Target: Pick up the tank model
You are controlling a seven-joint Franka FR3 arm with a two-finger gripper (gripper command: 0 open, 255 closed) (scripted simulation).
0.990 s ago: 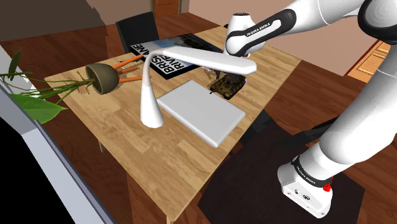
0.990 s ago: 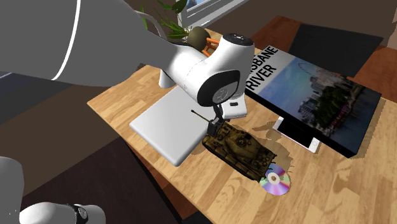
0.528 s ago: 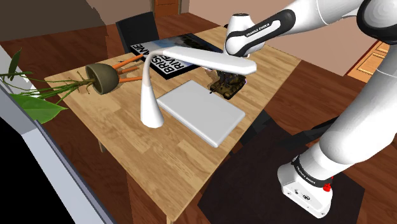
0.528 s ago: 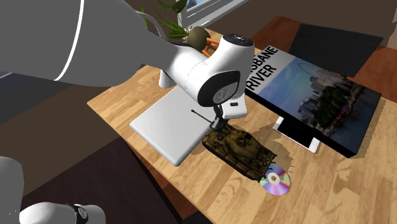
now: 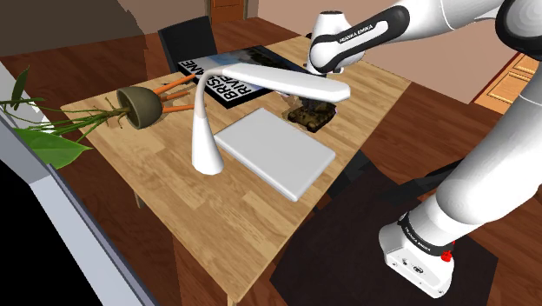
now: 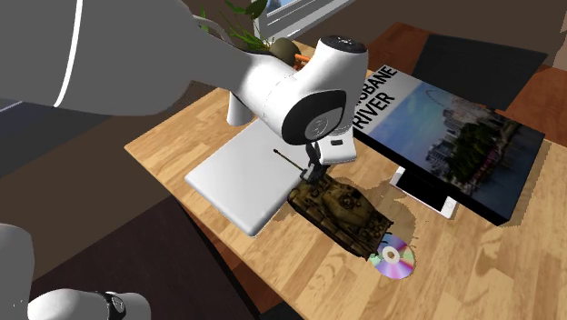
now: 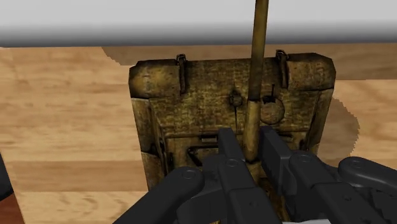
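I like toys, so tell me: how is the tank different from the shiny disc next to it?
The tank model is mottled brown and bulky, with a long gun; the disc is flat, round and shiny. The gripper clasps the tank model's gun; the disc lies untouched by it. Both are near the wooden table's edge.

Tank model is mottled olive-brown camo, fingers plain black, table pale wood grain. Disc has a rainbow sheen, lamp all white, book black-lettered.
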